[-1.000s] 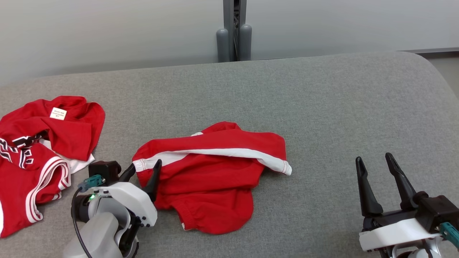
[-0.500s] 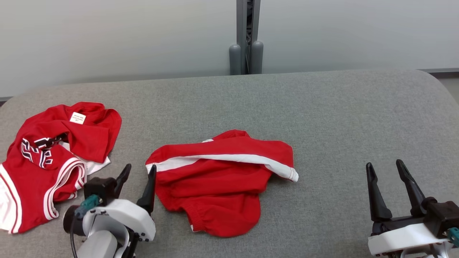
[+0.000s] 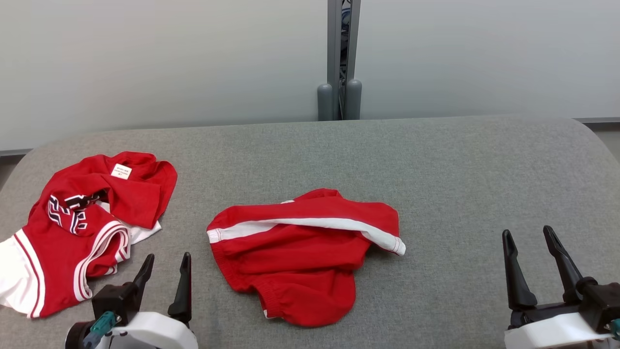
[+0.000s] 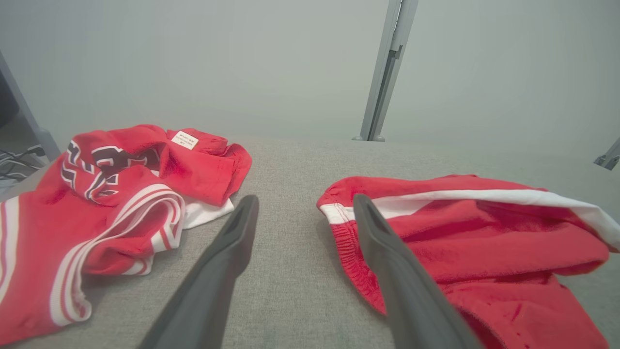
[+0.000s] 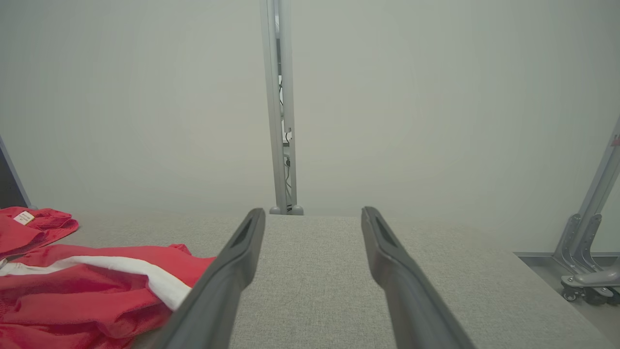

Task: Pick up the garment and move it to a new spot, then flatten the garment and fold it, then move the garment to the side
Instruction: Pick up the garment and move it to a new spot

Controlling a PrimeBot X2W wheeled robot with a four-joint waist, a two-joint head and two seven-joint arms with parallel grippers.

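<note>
**Head view:** Two red pieces of clothing lie on the grey padded table (image 3: 460,184). The garment (image 3: 302,252), crumpled and crossed by one white stripe, sits at the centre. A jersey (image 3: 92,228) with white trim and one small white label (image 3: 121,171) is heaped near the left edge, apart from it. The left gripper (image 3: 167,257) stands between the two pieces, touching neither. The right gripper (image 3: 527,231) is well to the right, over bare cloth. Both have their fingers spread and hold nothing. One grey post (image 3: 343,58) rises behind the table.

**Left wrist view:** The two dark fingers point along the bare strip between jersey and garment. This angle adds dark cables (image 4: 14,162) on the floor at far left.

**Right wrist view:** The parted fingers frame bare table and the post, with the garment at lower left. This angle adds a metal stand on casters (image 5: 586,276) beyond the table's right end.
</note>
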